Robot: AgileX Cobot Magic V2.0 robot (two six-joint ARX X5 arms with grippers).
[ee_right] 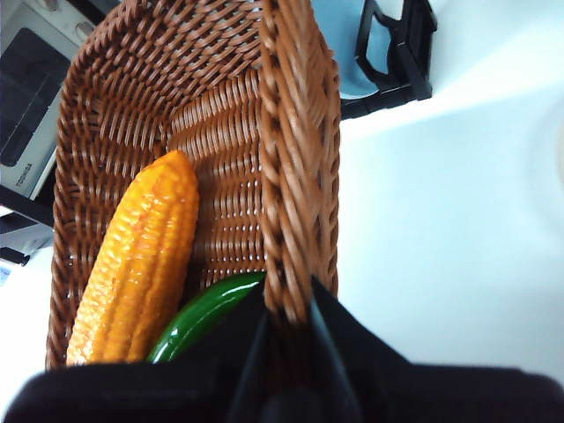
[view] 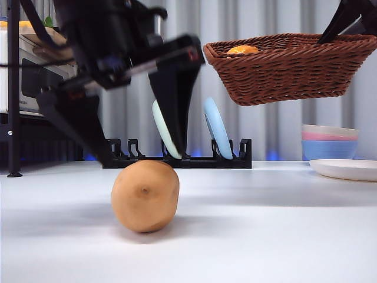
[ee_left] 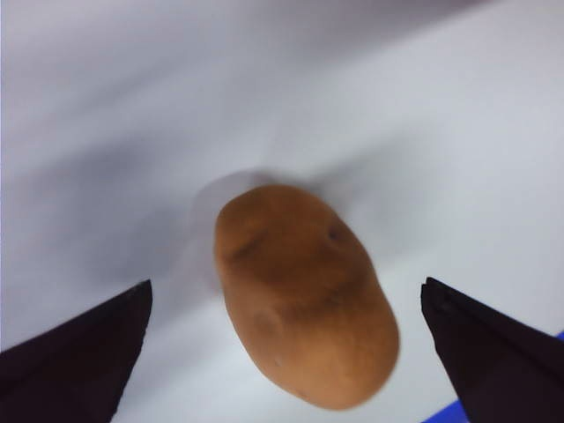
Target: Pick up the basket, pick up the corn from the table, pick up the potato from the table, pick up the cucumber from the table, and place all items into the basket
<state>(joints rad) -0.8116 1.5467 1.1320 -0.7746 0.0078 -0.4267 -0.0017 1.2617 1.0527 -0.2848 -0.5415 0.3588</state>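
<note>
Front view: the potato (view: 145, 195) lies on the white counter (view: 265, 236), the left gripper (view: 141, 159) straddling it from 12 o'clock — fingers apart; the basket (view: 291, 68) hangs lifted at 2 o'clock. Left wrist view: potato untouched between spread fingers. Right wrist view: the right gripper (ee_right: 286, 322) is clamped on the basket rim — corn (ee_right: 141, 260) and cucumber (ee_right: 204, 315) lie inside.

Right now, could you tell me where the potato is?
The potato lies on the white table, in the front view's near left-centre, before the black plate rack. The left end effector hovers open around it.
</note>
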